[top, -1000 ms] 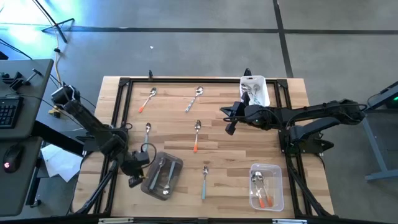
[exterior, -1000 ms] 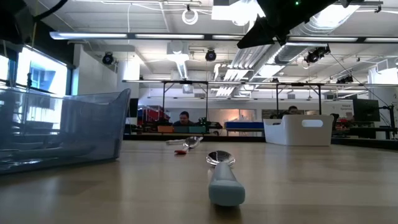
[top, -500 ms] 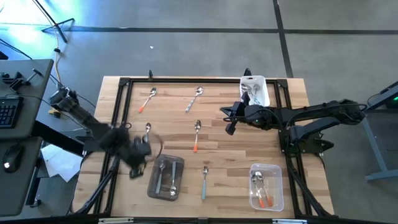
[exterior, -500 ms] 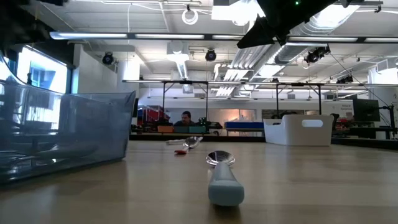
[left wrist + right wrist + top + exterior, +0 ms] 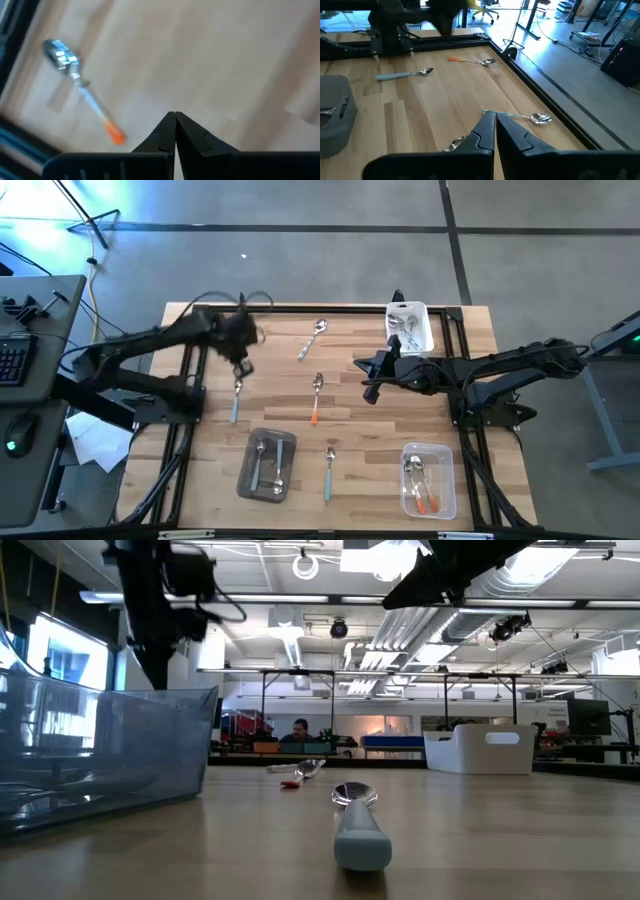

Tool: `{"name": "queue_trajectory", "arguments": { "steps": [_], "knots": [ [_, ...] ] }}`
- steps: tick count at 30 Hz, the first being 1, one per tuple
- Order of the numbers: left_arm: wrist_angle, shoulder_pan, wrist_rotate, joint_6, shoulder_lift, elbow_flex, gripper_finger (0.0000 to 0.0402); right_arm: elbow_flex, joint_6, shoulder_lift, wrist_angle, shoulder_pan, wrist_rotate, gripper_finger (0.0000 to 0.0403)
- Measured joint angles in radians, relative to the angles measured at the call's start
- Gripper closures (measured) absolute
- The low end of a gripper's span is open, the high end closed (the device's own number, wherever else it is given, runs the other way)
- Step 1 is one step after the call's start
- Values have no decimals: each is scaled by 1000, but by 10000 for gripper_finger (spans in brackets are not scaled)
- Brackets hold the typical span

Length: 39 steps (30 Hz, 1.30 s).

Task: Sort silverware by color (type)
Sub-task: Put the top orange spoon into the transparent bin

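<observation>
Overhead, the left gripper [image 5: 240, 367] hangs in the upper left part of the pale, plank-grained wooden table [image 5: 360, 470], its dark fingers pressed together and gripping nothing. Its wrist view shows an orange-handled spoon [image 5: 82, 90] with a shiny oval bowl lying flat on the wood just beyond the closed fingertips [image 5: 175, 120], apart from them. A light blue-handled spoon [image 5: 236, 398] lies directly below that gripper in the high view.

Further right, the right gripper [image 5: 366, 377] sits above the table's middle, also clamped shut and empty. Near it lie a thin patterned-handled spoon [image 5: 312, 340] toward the upper middle and a second orange-tipped spoon [image 5: 316, 398] at centre. Another light blue spoon [image 5: 329, 471] rests in the lower middle; in the low view its rounded matte handle [image 5: 360, 835] points at the camera, with the glossy bowl behind.

Three rectangular plastic tubs hold sorted spoons: a grey translucent tub [image 5: 266, 464] at lower left with blue-handled ones, a white opaque tub [image 5: 411, 326] at upper right with patterned-handled ones, and a clear tub [image 5: 428, 479] at lower right with orange-handled ones. A black metal frame [image 5: 300, 308] rims the tabletop.
</observation>
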Motion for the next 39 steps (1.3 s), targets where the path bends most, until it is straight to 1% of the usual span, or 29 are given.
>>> {"name": "queue_trajectory", "arguments": {
  "steps": [3, 5, 9, 11, 13, 17, 22, 26, 29, 32, 35, 39],
  "knots": [
    [-5, 147, 7, 88, 100, 26, 401, 0, -11, 0, 0, 6, 6, 403],
    [3, 217, 2, 129, 172, 50, 401, 0, -15, 0, 3, 6, 6, 403],
    [35, 305, -2, 182, 307, 111, 401, 0, -20, 0, 3, 6, 6, 403],
    [54, 337, -47, 186, 364, 137, 394, 0, -26, 0, 4, 6, 6, 403],
    [57, 364, -71, 188, 422, 169, 380, 0, -26, 0, 3, 6, 6, 403],
    [53, 412, -34, 188, 503, 204, 334, 0, -33, 0, 3, 6, 6, 403],
    [60, 457, -29, 177, 566, 206, 274, 0, -37, 0, -1, 6, 6, 403],
    [90, 486, -5, 182, 606, 206, 253, 0, -52, 0, -1, 6, 5, 403],
    [146, 500, -9, 176, 617, 211, 251, 0, -52, 0, -1, 6, 5, 403],
    [171, 513, -6, 162, 641, 210, 258, 0, -52, 0, -5, 6, 4, 403],
    [176, 521, -9, 181, 659, 210, 275, 0, -53, 0, -5, 6, 4, 403],
    [178, 533, 0, 198, 678, 215, 308, 0, -53, 0, -6, 6, 3, 403]
  ]
}}
